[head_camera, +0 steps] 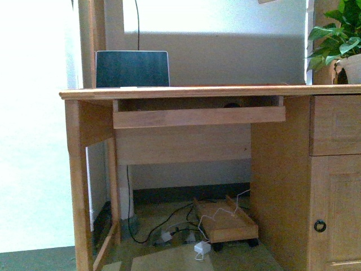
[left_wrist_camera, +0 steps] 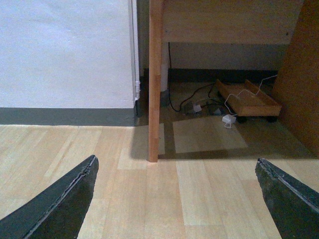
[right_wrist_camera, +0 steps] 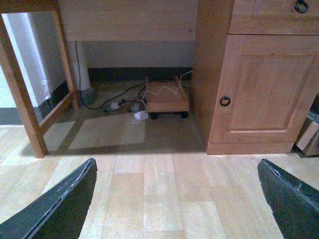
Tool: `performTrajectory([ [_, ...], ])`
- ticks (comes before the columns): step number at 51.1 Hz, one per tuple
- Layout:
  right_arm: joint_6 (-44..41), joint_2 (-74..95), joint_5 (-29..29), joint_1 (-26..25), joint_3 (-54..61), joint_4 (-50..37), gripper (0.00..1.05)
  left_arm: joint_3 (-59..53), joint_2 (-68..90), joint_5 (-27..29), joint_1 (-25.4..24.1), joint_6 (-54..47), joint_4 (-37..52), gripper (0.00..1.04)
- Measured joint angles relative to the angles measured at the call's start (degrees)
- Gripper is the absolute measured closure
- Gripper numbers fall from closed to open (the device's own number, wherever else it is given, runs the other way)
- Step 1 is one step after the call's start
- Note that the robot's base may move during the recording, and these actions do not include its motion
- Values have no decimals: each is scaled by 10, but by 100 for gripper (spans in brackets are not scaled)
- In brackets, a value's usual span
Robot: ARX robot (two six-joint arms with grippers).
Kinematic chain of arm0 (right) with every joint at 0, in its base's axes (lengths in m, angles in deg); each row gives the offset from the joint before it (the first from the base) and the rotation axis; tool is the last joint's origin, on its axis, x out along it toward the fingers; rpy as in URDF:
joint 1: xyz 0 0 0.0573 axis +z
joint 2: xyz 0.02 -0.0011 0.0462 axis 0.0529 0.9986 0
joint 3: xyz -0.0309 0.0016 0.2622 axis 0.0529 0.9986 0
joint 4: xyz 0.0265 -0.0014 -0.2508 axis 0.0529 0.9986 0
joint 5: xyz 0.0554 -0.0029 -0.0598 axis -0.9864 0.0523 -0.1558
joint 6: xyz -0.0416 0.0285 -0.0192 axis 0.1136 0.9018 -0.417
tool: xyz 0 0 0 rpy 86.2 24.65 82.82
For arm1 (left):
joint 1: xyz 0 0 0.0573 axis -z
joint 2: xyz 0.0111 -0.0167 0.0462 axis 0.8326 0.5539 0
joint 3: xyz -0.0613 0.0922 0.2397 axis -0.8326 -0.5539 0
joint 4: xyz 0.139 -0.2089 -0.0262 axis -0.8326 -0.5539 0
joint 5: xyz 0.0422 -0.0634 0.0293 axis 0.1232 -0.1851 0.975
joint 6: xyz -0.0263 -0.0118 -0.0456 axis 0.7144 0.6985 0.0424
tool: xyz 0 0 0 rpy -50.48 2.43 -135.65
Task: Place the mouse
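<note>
My left gripper (left_wrist_camera: 175,160) and right gripper (right_wrist_camera: 177,162) hang low, wide open and empty, while the mouse (head_camera: 231,104) peeks off the keyboard tray (head_camera: 197,116) at roughly 1 o'clock, way up, so the right arm's nearer, I reckon.

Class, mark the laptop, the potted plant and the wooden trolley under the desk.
laptop (head_camera: 132,69), front view, middle of its dark panel.
potted plant (head_camera: 353,69), front view, on its pale pot.
wooden trolley (head_camera: 234,230), front view, on its front board.
</note>
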Motion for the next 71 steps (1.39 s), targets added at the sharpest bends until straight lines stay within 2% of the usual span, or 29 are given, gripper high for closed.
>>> performTrajectory([
  [71, 0, 0, 0, 0, 0, 0, 7, 0, 1, 0, 0, 0, 0, 8],
])
